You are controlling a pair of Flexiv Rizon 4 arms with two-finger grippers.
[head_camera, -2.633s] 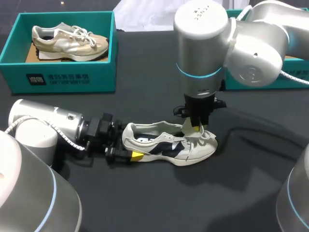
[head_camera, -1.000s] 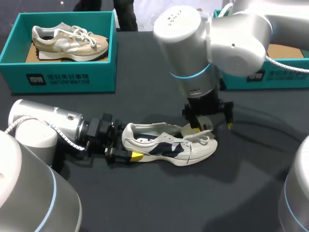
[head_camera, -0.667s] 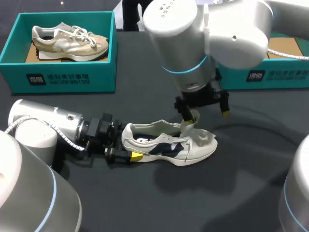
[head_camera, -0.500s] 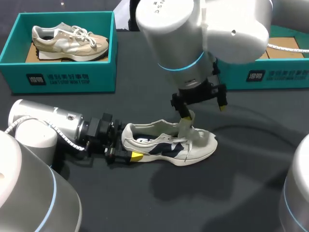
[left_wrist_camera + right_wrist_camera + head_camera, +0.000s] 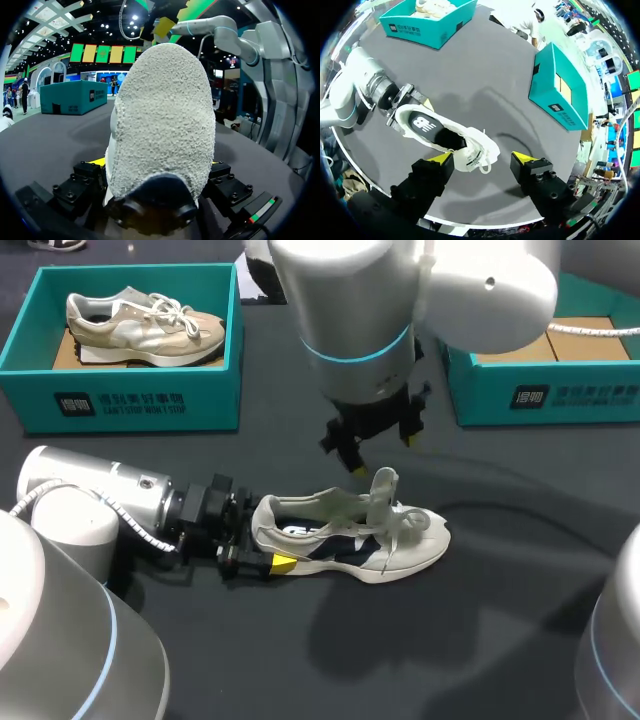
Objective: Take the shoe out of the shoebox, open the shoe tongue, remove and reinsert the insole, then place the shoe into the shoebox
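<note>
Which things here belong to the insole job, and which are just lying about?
Job: white shoe, left pincer shut on it, its raised tongue, open right pincer above, right shoebox (likely its box).
Lying about: left shoebox, beige shoe inside it.

Left claw [image 5: 262, 540] at shoe [image 5: 345, 540] heel; right claw [image 5: 379, 452] above tongue [image 5: 382, 490].

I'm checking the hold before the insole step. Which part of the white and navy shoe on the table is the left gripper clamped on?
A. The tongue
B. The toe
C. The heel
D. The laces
C: the left gripper has a finger on each side of the heel of the white and navy shoe, while the right gripper hangs open above the raised tongue, touching nothing.
</note>
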